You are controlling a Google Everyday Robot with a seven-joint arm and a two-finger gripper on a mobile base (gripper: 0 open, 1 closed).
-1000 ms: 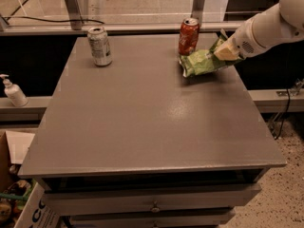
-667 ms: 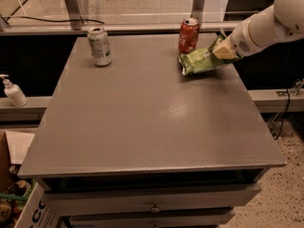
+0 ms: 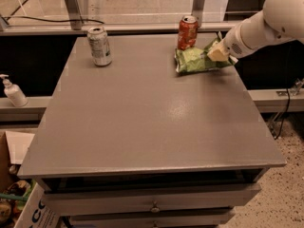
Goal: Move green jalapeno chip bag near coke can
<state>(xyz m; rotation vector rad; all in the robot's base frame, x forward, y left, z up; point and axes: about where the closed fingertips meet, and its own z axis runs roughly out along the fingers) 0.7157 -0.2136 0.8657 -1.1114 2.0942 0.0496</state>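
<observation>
Just right of the coke can (image 3: pixel 187 32), the gripper (image 3: pixel 217 54) is letting go of the chip bag's edge.

Its pale fingers (image 3: pixel 214 56) are opening at the bag's right end, where crinkled green foil sticks up around them. The rest of the bag lies flat on the grey table (image 3: pixel 142 122) near the far right corner, its left end just in front of the upright coke can. The white arm (image 3: pixel 266 23) reaches in from the upper right. A silver can (image 3: pixel 99 46) stands well apart at the far left. A pump bottle (image 3: pixel 13 91) sits on a ledge left of the table.
</observation>
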